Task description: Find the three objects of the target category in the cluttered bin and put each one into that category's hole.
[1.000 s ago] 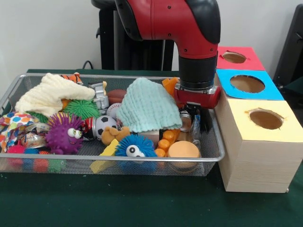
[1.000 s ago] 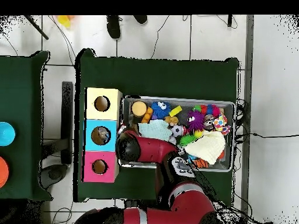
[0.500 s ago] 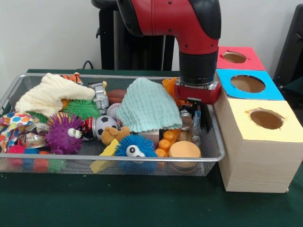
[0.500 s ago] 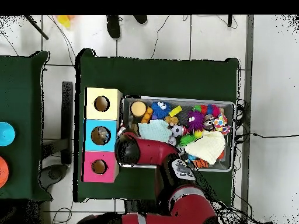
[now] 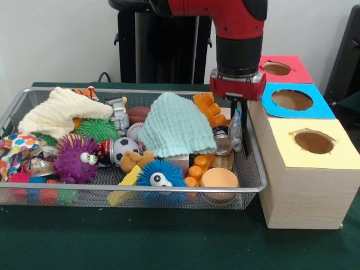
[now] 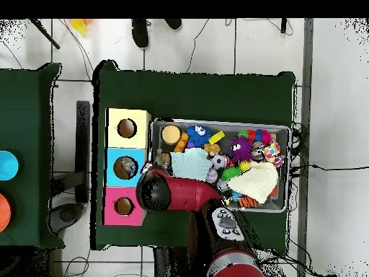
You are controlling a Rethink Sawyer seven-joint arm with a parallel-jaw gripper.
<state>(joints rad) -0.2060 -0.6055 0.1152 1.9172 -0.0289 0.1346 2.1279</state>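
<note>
one gripper [image 5: 240, 132] hangs from the red and black arm [image 5: 236, 34] at the end of the wire bin [image 5: 135, 188] that sits against the box, and its dark fingers [image 5: 244, 132] are closed on a slim clear object with a blue patch [image 5: 235, 125], held upright and still down among the clutter. directly beneath the gripper lie a small metal can [image 5: 220, 140] and a wooden piece [image 5: 221, 161], and just in front of those a round orange disc [image 5: 219, 179] with small orange pegs [image 5: 194, 169] next to it. just beside the gripper, away from the box, orange blocks [image 5: 208, 108] lean against a mint green cloth [image 5: 175, 125] heaped over the middle of the bin. further off past the cloth are a blue fuzzy toy with an eye [image 5: 160, 174], a small soccer ball [image 5: 124, 148], a purple spiky ball [image 5: 76, 159], a green spiky ball [image 5: 97, 129] and a cream knitted cloth [image 5: 59, 112]. on the gripper's other side, touching the bin, stands the wooden box with three holes: the yellow hole [image 5: 315, 142] nearest the camera, the blue hole [image 5: 293, 99] level with the gripper, the red hole [image 5: 278, 68] behind it. from overhead, the arm covers the gripper.
</note>
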